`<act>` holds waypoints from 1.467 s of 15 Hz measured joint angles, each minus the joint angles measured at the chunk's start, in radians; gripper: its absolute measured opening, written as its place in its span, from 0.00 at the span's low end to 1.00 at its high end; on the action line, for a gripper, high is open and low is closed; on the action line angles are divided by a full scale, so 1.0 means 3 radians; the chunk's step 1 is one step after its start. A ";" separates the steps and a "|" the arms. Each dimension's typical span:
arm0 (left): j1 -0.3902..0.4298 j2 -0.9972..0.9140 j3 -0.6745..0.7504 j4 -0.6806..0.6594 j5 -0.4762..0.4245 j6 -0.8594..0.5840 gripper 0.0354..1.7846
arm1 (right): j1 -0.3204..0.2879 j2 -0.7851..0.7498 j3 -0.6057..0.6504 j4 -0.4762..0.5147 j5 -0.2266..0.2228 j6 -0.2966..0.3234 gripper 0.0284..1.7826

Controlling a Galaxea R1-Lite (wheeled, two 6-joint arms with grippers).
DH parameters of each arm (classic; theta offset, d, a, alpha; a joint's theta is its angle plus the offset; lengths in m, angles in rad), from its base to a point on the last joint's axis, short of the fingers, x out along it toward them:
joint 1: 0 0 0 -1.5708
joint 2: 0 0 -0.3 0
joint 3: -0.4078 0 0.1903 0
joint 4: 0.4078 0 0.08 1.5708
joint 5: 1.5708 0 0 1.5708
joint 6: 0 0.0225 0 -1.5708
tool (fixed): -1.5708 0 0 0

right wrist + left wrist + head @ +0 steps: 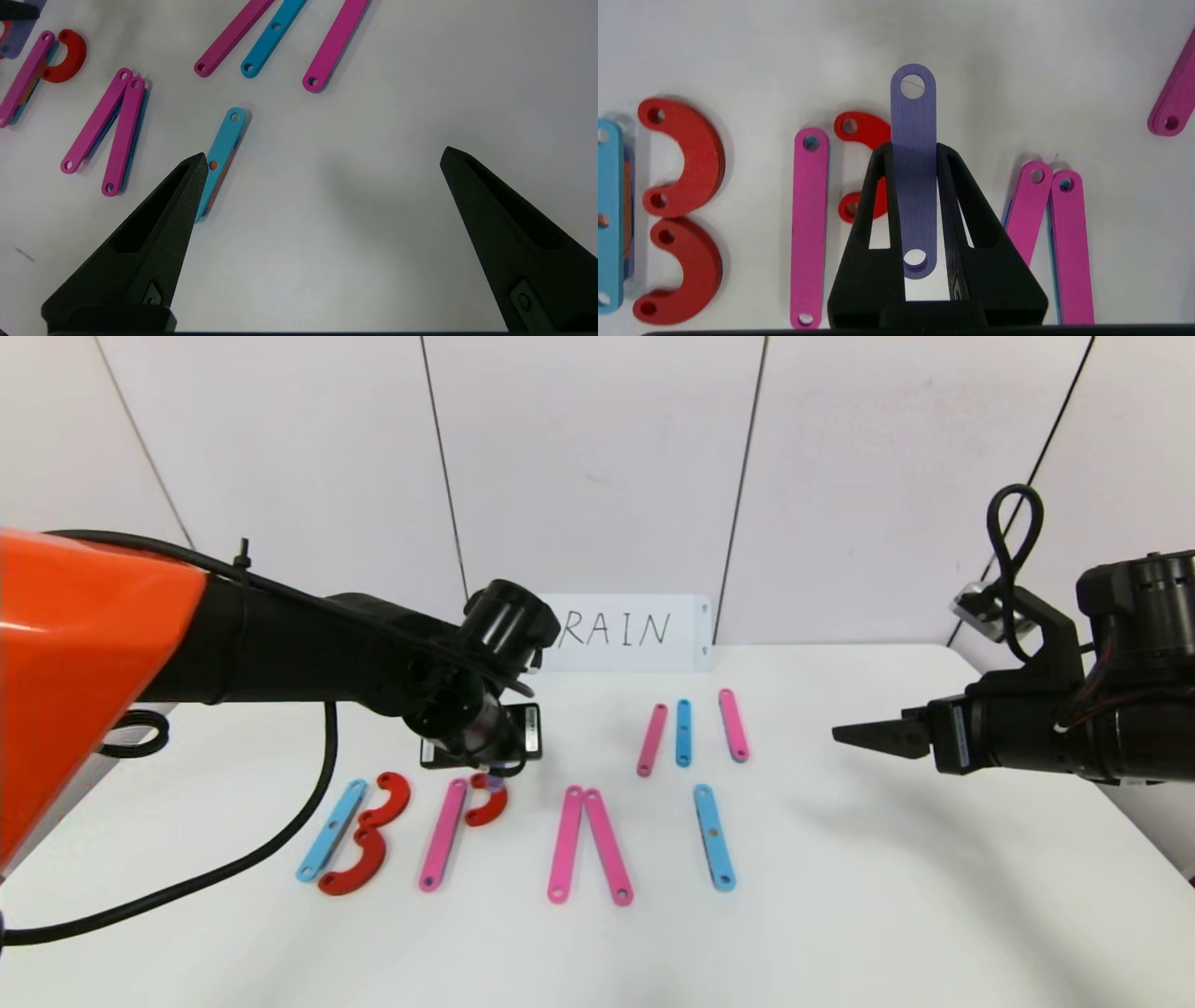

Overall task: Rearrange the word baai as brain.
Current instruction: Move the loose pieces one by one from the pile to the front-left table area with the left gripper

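Observation:
The word's flat plastic pieces lie in a row on the white table. From the left come a light-blue bar (331,831) with two red hooks (387,800), then a pink bar (442,835) with one red hook (487,803). Two pink bars (588,845) meet at the top, and a single light-blue bar (714,837) follows. My left gripper (914,147) hovers over the single red hook (861,130), shut on a short purple bar (913,116) that sticks out past its fingertips. My right gripper (322,156) hangs open and empty above bare table at the right.
Three spare bars lie side by side behind the row: pink (652,739), light-blue (683,733) and pink (733,725). A white card (635,630) with handwritten letters leans on the back wall, partly hidden by my left arm. A black cable (187,887) trails over the table's left.

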 joint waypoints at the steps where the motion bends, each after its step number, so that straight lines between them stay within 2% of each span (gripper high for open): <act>1: -0.0053 -0.0080 0.0136 -0.0001 0.0017 -0.0105 0.14 | -0.0038 0.0014 -0.0027 0.0000 0.0100 -0.0002 0.98; 3: -0.0141 -0.0201 0.0350 -0.0005 0.0029 -0.0315 0.14 | -0.0133 0.0046 -0.0072 0.0000 0.0311 -0.0004 0.98; 4: -0.0192 -0.0245 0.0441 -0.0004 0.0045 -0.0432 0.14 | -0.0154 0.0059 -0.0080 0.0001 0.0337 -0.0008 0.98; 8: -0.0362 -0.0277 0.0664 -0.0016 0.0413 -0.0926 0.14 | -0.0176 0.0101 -0.0098 0.0003 0.0321 -0.0009 0.98; 19: -0.0462 -0.0233 0.0979 -0.0060 0.0435 -0.1435 0.14 | -0.0176 0.0152 -0.0096 0.0004 0.0313 -0.0010 0.98; 22: -0.0468 -0.0213 0.1001 -0.0060 0.0425 -0.1450 0.14 | -0.0176 0.0157 -0.0090 0.0004 0.0313 -0.0009 0.98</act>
